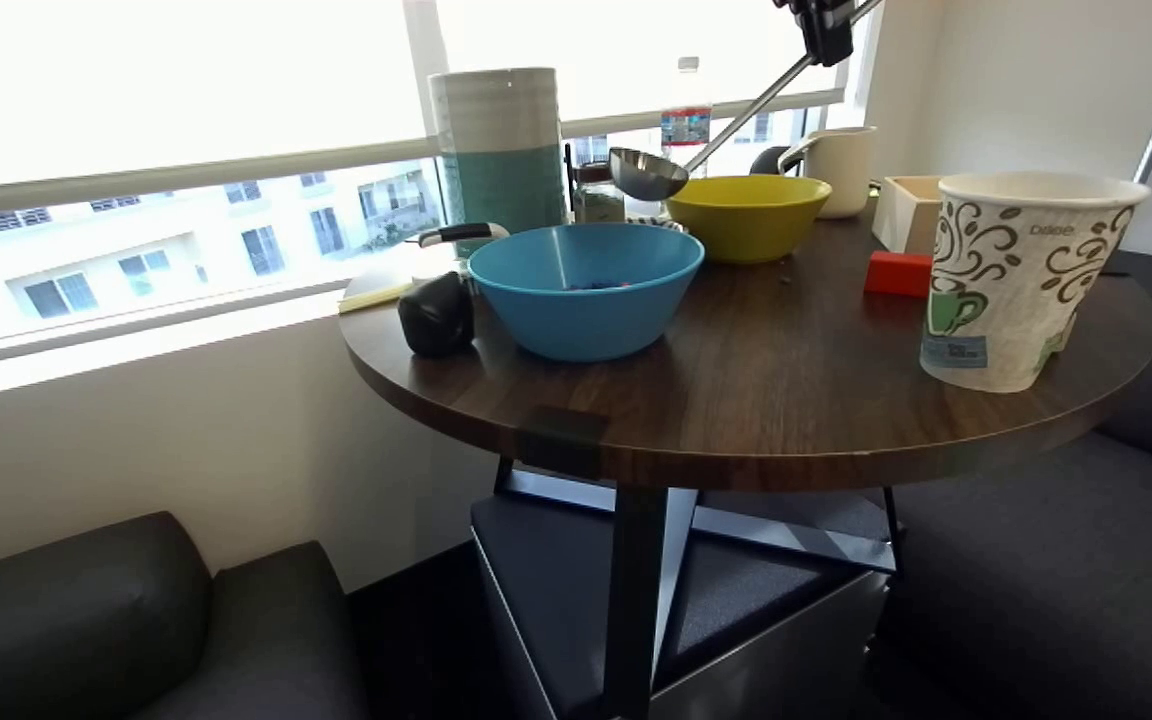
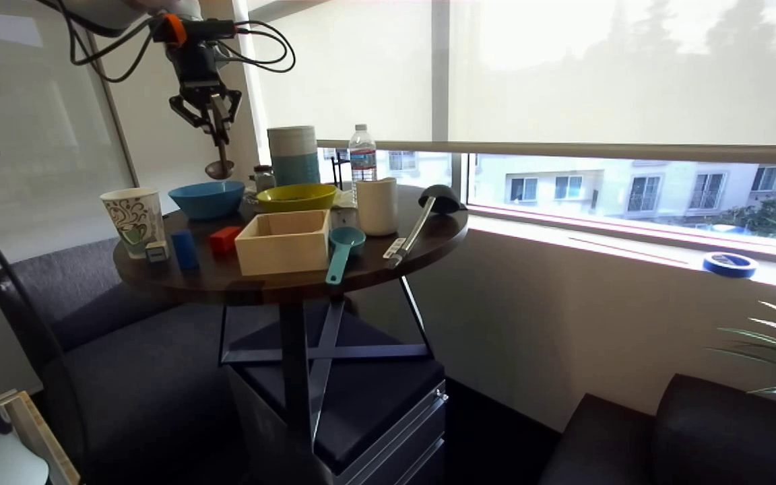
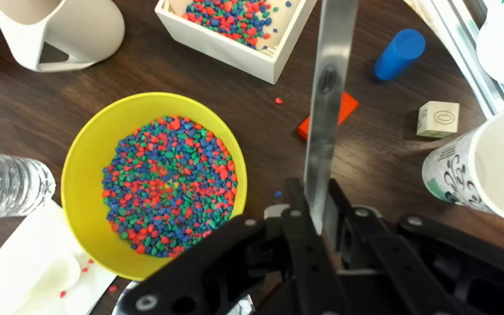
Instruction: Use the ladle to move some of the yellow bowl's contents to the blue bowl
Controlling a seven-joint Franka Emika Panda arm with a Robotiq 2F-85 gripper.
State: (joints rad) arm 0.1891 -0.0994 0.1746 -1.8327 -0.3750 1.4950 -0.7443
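My gripper (image 1: 826, 35) is shut on the handle of the silver ladle (image 1: 648, 176); it also shows in an exterior view (image 2: 219, 121) and the wrist view (image 3: 313, 201). The ladle's handle (image 3: 328, 100) slants across the wrist view. Its cup (image 2: 219, 169) hangs tilted, apart from and above the blue bowl (image 2: 206, 203) in an exterior view; its inside is hidden. The blue bowl (image 1: 586, 305) holds a few dark and red bits, and is out of the wrist view. The yellow bowl (image 1: 751, 225), beside it, holds many red, blue and green pebbles in the wrist view (image 3: 83, 175).
A white patterned paper cup (image 1: 1026, 290), red block (image 1: 898, 273) and wooden box (image 2: 280, 252) with pebbles stand near the bowls. A white pitcher (image 2: 378, 209), water bottle (image 2: 362, 158) and tall vase (image 1: 501, 150) also stand there. A teal scoop (image 2: 344, 252) and black ladle (image 2: 422, 222) lie near the edge.
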